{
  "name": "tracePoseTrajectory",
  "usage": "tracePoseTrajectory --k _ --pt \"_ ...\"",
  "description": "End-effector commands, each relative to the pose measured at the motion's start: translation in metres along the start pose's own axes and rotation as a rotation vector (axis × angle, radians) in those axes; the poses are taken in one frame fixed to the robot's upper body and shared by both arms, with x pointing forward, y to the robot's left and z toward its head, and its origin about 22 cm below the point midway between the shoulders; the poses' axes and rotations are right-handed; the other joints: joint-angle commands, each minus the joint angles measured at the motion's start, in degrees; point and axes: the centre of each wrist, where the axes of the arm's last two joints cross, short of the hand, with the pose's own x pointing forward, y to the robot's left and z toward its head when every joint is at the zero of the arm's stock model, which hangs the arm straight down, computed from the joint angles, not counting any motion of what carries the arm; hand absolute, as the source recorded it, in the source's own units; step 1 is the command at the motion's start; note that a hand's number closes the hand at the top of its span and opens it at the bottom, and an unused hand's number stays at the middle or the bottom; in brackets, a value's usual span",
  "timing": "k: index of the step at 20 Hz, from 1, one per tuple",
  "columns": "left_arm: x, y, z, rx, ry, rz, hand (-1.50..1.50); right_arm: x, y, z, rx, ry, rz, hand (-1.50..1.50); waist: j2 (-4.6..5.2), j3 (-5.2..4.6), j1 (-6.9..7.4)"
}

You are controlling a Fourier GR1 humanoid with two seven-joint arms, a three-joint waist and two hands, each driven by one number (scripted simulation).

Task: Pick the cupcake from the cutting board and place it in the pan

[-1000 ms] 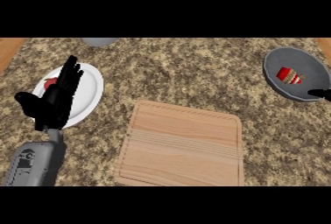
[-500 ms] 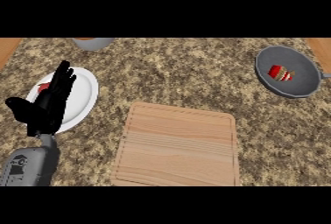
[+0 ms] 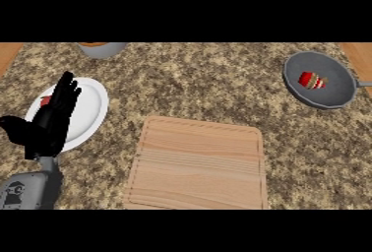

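Observation:
The cupcake (image 3: 314, 80), red with a tan top, lies on its side inside the grey pan (image 3: 299, 91) at the back right of the counter. The wooden cutting board (image 3: 198, 170) in the middle front has nothing on it. My left hand (image 3: 51, 124) stands open at the left, fingers straight and pointing up, in front of a white plate (image 3: 90, 112). My right hand does not show in the head view.
A small red item (image 3: 45, 101) peeks out on the white plate beside the left hand. A grey bowl (image 3: 102, 48) with an orange inside sits at the back edge. The pan's handle (image 3: 364, 84) runs off the right side.
The view has shifted, so the pan, plate and board sit further left in the picture. A dark shape at the pan's right rim has gone. The left hand stays open.

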Motion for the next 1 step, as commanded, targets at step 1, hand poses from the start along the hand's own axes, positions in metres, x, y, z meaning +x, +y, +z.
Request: tracePoseTrajectory --k 1 --pt "0.0032 0.0048 -0.0109 0.005 -0.005 -0.002 0.00 -0.0022 -0.0035 0.0085 0.134 -0.128 -0.081 -1.50 0.16 -0.02 -0.11"
